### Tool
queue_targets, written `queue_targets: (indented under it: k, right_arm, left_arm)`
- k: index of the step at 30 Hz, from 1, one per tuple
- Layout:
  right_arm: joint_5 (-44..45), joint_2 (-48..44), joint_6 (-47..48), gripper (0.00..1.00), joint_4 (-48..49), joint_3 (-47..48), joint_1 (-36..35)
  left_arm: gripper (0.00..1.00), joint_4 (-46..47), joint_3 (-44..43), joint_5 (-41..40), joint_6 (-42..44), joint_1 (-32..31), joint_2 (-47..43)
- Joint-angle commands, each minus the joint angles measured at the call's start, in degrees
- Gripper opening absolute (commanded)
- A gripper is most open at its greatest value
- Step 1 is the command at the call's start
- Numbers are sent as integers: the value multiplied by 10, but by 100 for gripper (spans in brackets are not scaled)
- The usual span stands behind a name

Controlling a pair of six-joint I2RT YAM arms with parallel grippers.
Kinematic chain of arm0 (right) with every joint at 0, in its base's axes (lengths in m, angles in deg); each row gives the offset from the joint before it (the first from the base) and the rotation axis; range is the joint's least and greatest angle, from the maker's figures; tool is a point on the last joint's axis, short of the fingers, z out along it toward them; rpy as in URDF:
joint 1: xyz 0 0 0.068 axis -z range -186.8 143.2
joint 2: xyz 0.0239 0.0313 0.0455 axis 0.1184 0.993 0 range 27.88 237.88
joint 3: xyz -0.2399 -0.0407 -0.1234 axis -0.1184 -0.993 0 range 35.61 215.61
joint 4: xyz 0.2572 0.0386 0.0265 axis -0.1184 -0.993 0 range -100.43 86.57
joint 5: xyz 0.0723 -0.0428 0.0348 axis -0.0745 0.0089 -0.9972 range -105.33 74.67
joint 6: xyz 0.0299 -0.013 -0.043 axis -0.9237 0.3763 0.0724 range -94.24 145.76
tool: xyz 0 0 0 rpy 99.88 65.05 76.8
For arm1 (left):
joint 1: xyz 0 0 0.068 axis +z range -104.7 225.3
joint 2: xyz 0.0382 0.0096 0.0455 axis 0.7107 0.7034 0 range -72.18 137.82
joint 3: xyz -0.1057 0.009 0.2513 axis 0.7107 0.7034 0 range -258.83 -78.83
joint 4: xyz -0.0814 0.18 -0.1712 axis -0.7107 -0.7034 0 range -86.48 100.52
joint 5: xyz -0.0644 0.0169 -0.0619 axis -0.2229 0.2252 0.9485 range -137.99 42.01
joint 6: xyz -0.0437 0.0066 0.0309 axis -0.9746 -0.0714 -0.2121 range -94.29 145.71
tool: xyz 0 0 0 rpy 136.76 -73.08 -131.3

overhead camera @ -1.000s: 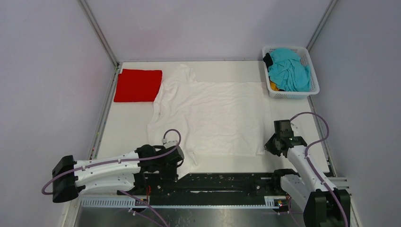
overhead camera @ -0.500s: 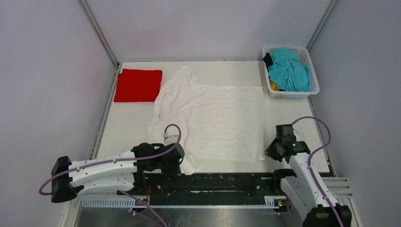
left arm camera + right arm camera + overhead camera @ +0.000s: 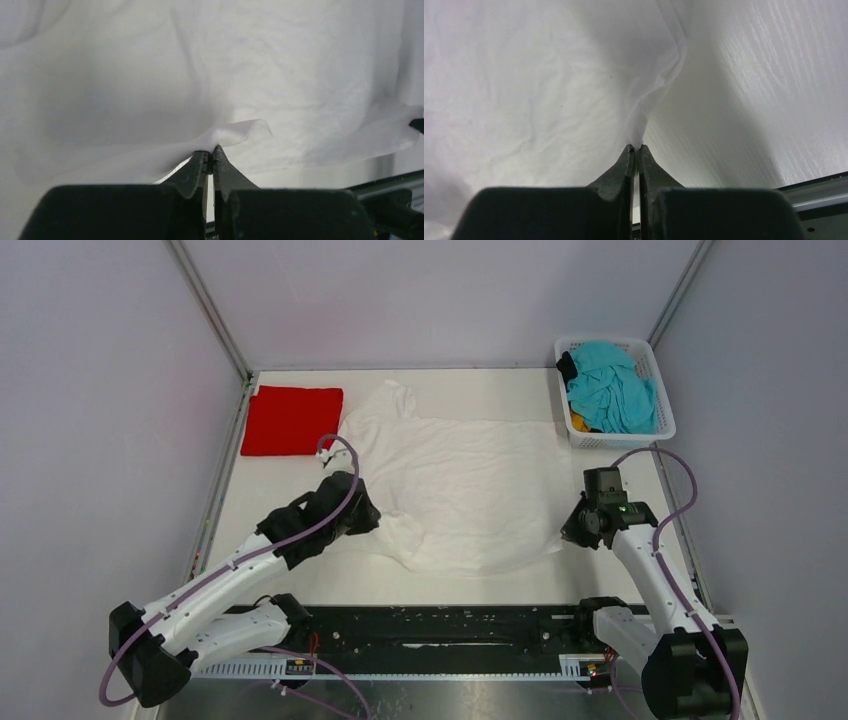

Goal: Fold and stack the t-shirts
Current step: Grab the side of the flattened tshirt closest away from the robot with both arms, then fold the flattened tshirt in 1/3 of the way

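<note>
A folded t-shirt lies just left of the spread t-shirt; a basket holding crumpled shirts sits behind its right edge.

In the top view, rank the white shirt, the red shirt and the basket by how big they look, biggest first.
1. white shirt: by far the largest.
2. basket: somewhat bigger than the red one, though its raised rim sits nearer the camera.
3. red shirt: folded, smallest.

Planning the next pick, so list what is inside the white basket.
A crumpled teal t-shirt fills most of the basket. A dark garment shows at its far left corner, a bit of orange cloth at the near left. Anything beneath the teal is covered.
</note>
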Motion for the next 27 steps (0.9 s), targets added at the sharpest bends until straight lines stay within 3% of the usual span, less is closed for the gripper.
queue_targets:
  k: [1,7,13,27]
  right_arm:
    - [26,27,20,7,-8,52,3]
    - [50,66,28,9,-17,87,13]
    - [47,117,28,9,-15,137,21]
    - [38,286,9,12,31,248,37]
  left_arm:
    - [0,64,-67,-44,82,40,14]
    - [0,77,-111,-59,127,85,47]
    - [0,131,-129,-23,175,131,79]
    - [0,233,-191,36,205,240,271]
